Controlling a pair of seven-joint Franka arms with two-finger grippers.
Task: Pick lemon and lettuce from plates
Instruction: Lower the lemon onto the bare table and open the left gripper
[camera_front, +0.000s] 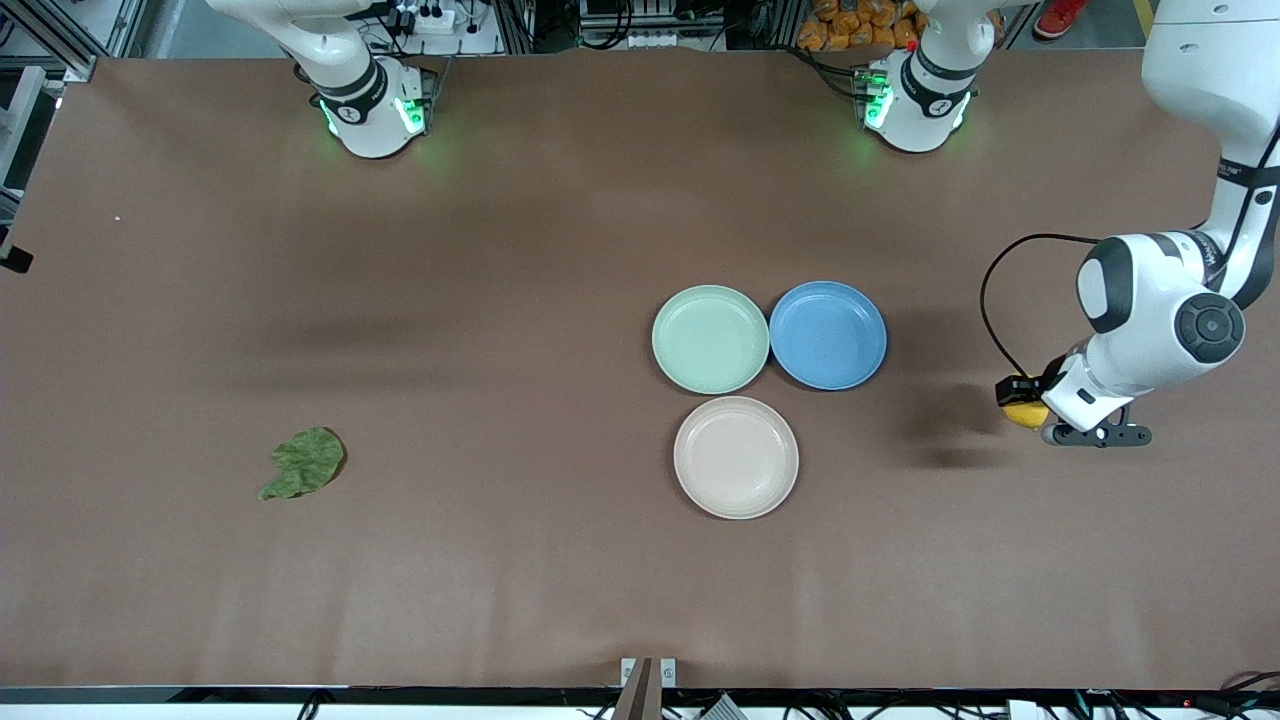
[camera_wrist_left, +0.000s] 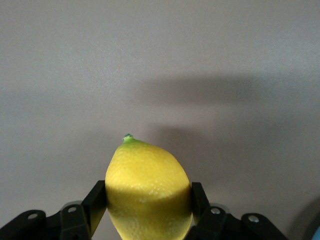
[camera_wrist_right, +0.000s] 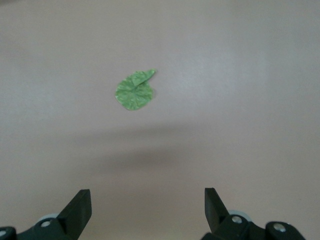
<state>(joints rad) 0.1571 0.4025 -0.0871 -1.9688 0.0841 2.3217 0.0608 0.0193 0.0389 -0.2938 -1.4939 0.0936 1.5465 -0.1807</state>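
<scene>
My left gripper (camera_front: 1022, 405) is shut on the yellow lemon (camera_front: 1027, 412) and holds it above bare table toward the left arm's end, apart from the plates. In the left wrist view the lemon (camera_wrist_left: 147, 187) sits between the black fingers (camera_wrist_left: 96, 200), pointed tip outward. The dark green lettuce (camera_front: 303, 463) lies flat on the table toward the right arm's end. My right gripper (camera_wrist_right: 147, 205) is open and empty, high above the table, with the lettuce (camera_wrist_right: 135, 91) below it. The mint green plate (camera_front: 710, 338) and the beige plate (camera_front: 736, 457) hold nothing.
A blue plate (camera_front: 828, 334) holding nothing touches the mint plate on the side toward the left arm's end. The beige plate lies nearer the front camera than both. The left arm's black cable (camera_front: 995, 300) loops above the table near the lemon.
</scene>
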